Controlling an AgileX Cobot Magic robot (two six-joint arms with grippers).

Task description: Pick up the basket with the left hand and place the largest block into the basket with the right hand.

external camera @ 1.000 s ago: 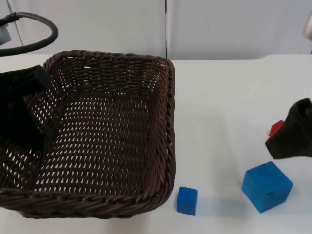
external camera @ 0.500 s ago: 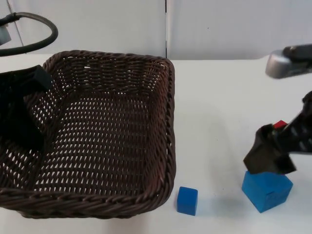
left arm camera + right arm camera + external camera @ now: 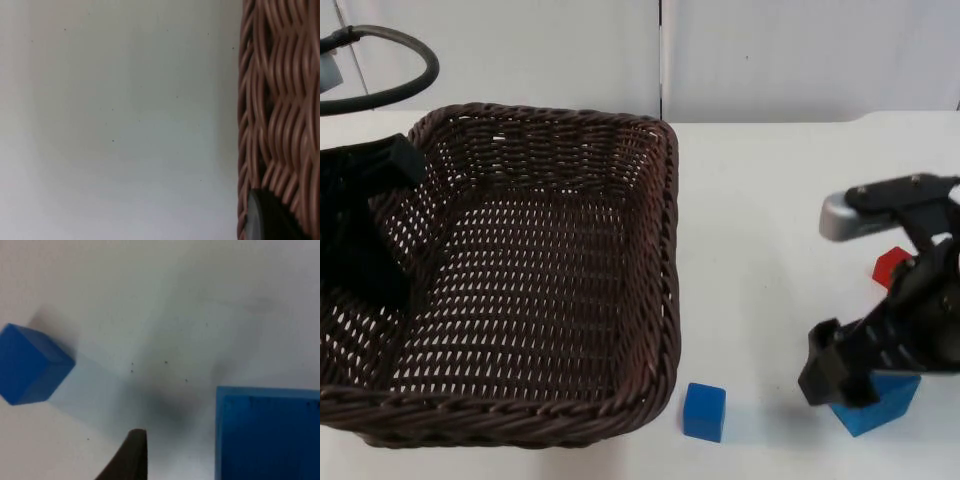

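- Large blue block (image 3: 876, 402) is mostly hidden in the top view: the right gripper (image 3: 840, 372) sits over its upper left part, so just its lower faces show; in the right wrist view that block (image 3: 267, 432) is cut off at the edge
- Whether the right gripper is spread or clamped on the block I cannot tell; one black fingertip (image 3: 131, 456) stands clear of it, above bare table (image 3: 150, 300)
- Small red block (image 3: 890, 266) peeks out at 12 o'clock from the large block, partly behind the right arm
- Left gripper (image 3: 365, 225) is a dark mass on the basket's left rim; its grip cannot be made out
- Basket (image 3: 535, 270) holds no blocks
- Small blue block (image 3: 704, 411) stands at 5 o'clock from the basket, just outside its corner
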